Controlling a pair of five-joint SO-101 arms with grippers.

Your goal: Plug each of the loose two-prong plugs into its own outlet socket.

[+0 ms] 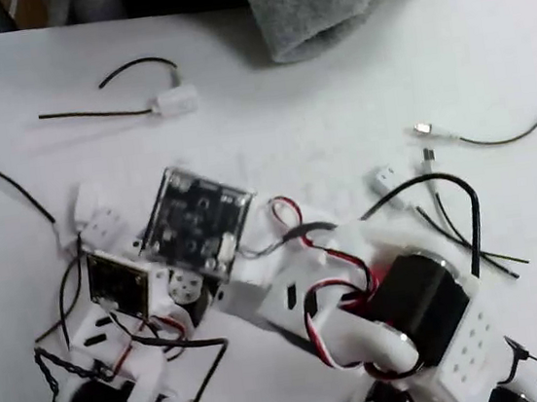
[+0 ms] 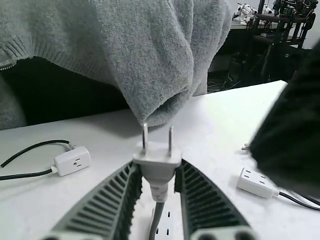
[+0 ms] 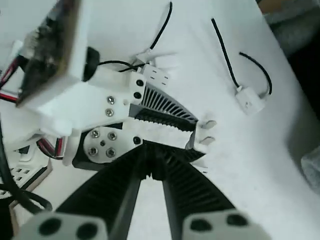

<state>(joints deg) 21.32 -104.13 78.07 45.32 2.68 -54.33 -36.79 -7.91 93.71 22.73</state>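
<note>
At the centre of the left wrist view, the left gripper [image 2: 158,172] is clamping a white plug [image 2: 156,155] by its body, with ribbed grey fingers [image 2: 120,195] pressing on both sides. The two prongs are pointing towards the top of the frame. They are sticking out bare past the fingertips, probably so they can enter a socket unhindered. The plug's cord is running back between the fingers towards the camera.

Just below the plug in that frame, a near outlet [image 2: 162,227] is lying flat on the white table [image 2: 100,135], half hidden by the fingers. It is looking like the closest target, though the prongs are not aimed at it yet. A left outlet [image 2: 73,161] with black wires is sitting at middle left, and a right outlet [image 2: 256,182] is lying at lower right. A grey sweater [image 2: 150,55] is hanging over the table's far edge.

Near the centre of the right wrist view, the right gripper [image 3: 148,154] is showing its dark fingers meeting at the tips, close beside the left gripper. Whether they are pinching anything is not possible to tell. At the right of the high view, loose ends [image 1: 423,129] of other cords are lying near the right outlet, perhaps more plugs to be seated.
</note>
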